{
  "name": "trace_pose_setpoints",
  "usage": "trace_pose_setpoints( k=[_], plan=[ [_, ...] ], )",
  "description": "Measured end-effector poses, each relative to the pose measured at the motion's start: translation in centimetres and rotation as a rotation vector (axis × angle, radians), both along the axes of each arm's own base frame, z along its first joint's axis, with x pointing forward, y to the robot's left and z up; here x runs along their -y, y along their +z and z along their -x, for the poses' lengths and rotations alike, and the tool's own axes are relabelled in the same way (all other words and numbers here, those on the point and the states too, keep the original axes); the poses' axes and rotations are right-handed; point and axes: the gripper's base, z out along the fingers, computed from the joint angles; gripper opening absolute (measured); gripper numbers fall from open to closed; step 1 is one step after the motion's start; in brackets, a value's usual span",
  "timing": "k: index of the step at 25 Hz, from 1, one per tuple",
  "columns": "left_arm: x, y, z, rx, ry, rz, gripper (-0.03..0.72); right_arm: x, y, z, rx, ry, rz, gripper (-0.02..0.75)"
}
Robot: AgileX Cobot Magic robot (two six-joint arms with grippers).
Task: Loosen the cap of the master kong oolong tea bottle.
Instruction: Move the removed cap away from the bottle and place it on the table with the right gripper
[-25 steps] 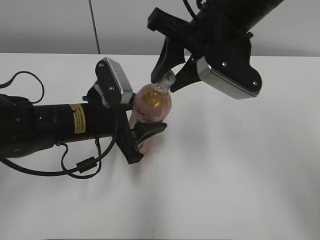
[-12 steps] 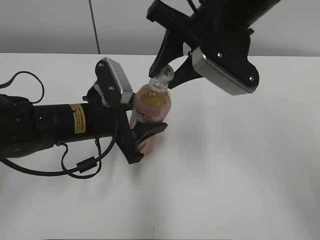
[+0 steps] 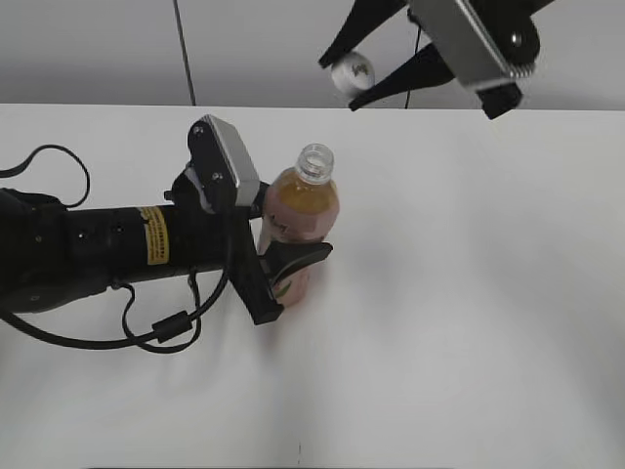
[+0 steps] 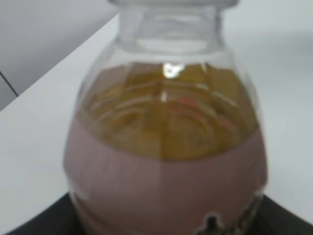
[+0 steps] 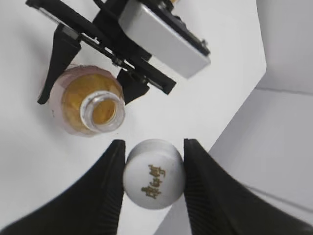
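The master kong oolong tea bottle is held tilted over the white table with its mouth open. My left gripper is shut on its pink-labelled body, which fills the left wrist view. My right gripper is high above and to the right of the bottle, shut on the white cap. In the right wrist view the cap sits between the two black fingers, with the open bottle below.
The white table spreads to the right and front. A grey wall with a dark vertical seam stands behind. A black cable loops under my left arm.
My right gripper has risen up and to the right, lifting the cap off the bottle's neck. The bottle mouth now stands open. The left arm has held still.
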Motion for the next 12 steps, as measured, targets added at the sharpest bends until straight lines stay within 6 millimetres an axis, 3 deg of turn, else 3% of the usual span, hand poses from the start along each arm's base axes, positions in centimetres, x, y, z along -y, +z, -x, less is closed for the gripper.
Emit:
trace_pose_setpoints(
  k=[7, 12],
  plan=[
    [0.4, 1.3, -0.1, -0.011, 0.008, 0.198, 0.404, 4.6, 1.1, -2.8, -0.322, -0.408, -0.298, 0.275],
    [0.5, 1.8, -0.1, -0.025, 0.011, 0.271, 0.404, 5.4, 0.8, -4.2, -0.550, -0.660, -0.467, 0.275]
  ],
)
